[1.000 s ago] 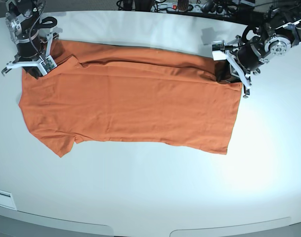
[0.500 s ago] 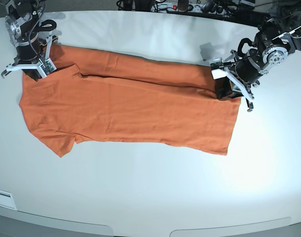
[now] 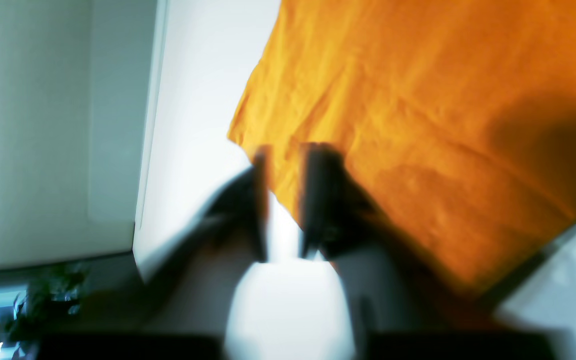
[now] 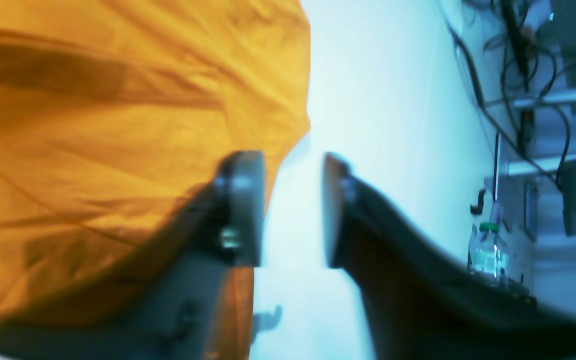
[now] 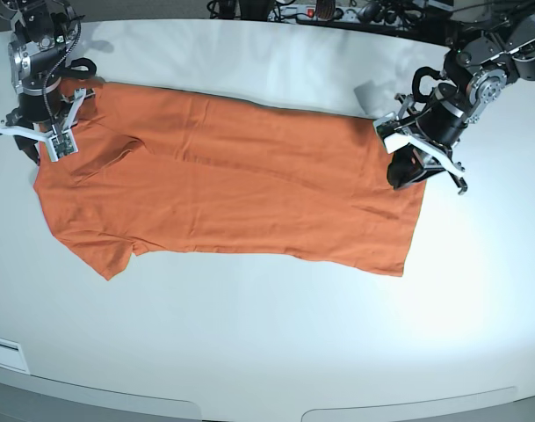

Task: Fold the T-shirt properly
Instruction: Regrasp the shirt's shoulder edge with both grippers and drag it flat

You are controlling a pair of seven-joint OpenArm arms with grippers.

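Note:
The orange T-shirt [image 5: 232, 193] lies spread flat on the white table [image 5: 267, 334], neck end at the left and hem at the right. My left gripper [image 5: 406, 171] is at the far shoulder. In the blurred left wrist view its fingers [image 3: 260, 200] stand apart with the edge of the T-shirt [image 3: 418, 100] and bare table between them, the left gripper [image 3: 285, 150] open. My right gripper [image 5: 47, 145] is over the hem's far corner. Its jaws stand apart in the right wrist view, the right gripper [image 4: 293, 160] showing bare table between its fingers and the T-shirt [image 4: 93, 125] beside one finger.
Cables and a power strip [image 5: 311, 10] run along the table's back edge. A small pale patch [image 5: 370, 90] sits behind the hem corner. A water bottle [image 4: 488, 250] stands off to the side. A white label [image 5: 3, 352] is at the front left.
The folded strip along the shirt's far edge has opened out flat. The right gripper has opened and released the hem corner. The left gripper shifted slightly left and nearer, still at the shoulder.

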